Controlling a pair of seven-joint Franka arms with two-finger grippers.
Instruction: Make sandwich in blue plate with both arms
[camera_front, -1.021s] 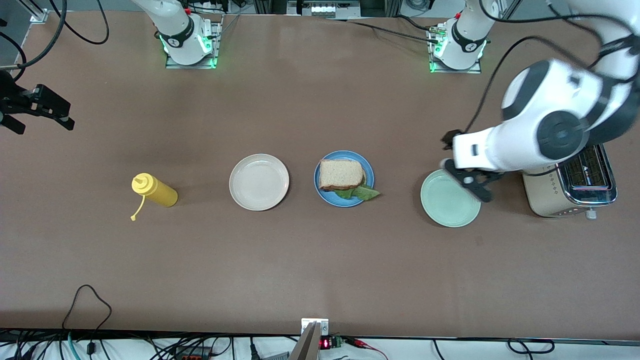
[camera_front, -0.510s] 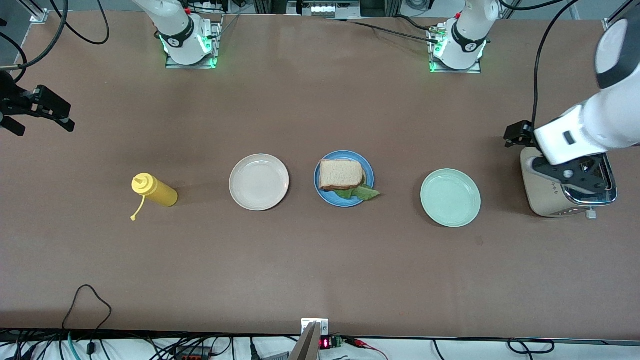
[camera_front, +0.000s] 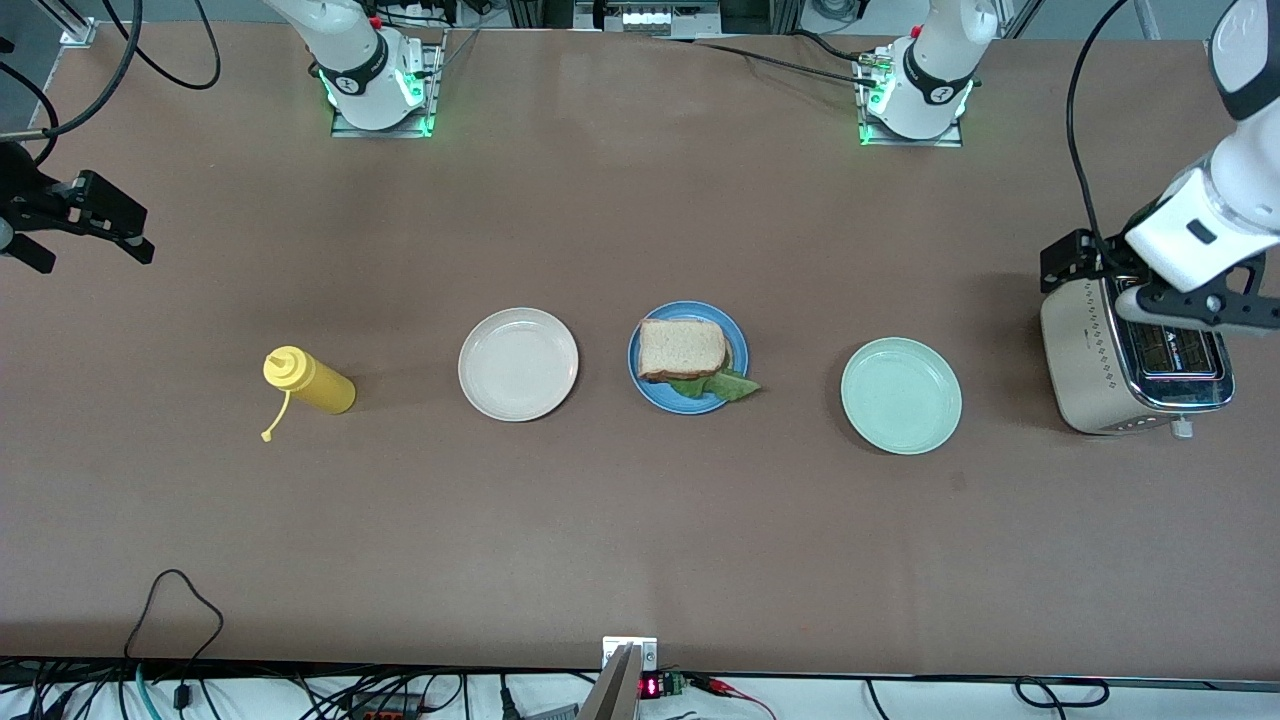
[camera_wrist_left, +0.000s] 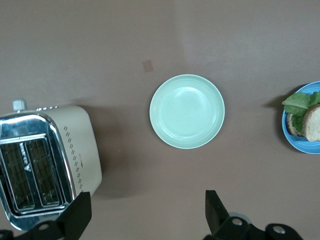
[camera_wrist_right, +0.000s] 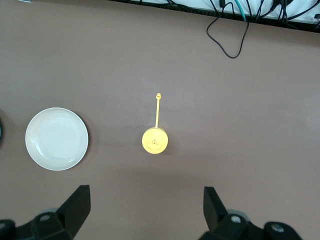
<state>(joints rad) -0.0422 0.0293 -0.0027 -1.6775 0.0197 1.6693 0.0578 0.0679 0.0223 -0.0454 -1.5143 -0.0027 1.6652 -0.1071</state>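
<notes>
The sandwich (camera_front: 683, 352) sits finished on the blue plate (camera_front: 732, 327) in mid-worktop, with the cream plate (camera_front: 518, 363) beside it toward the right arm's end and the green plate (camera_front: 901, 395) toward the left arm's end, so I judge both arms are parked away from it. The left pincer (camera_wrist_left: 145, 217) hangs over the toaster (camera_front: 1135, 360), fingers apart and empty; the right pincer (camera_wrist_right: 145, 215) hangs above the yellow bottle (camera_wrist_right: 154, 140), also apart and empty. The lower slice is mostly hidden and only a lettuce (camera_front: 722, 385) edge pokes out; the left wrist view cuts the blue plate off.
</notes>
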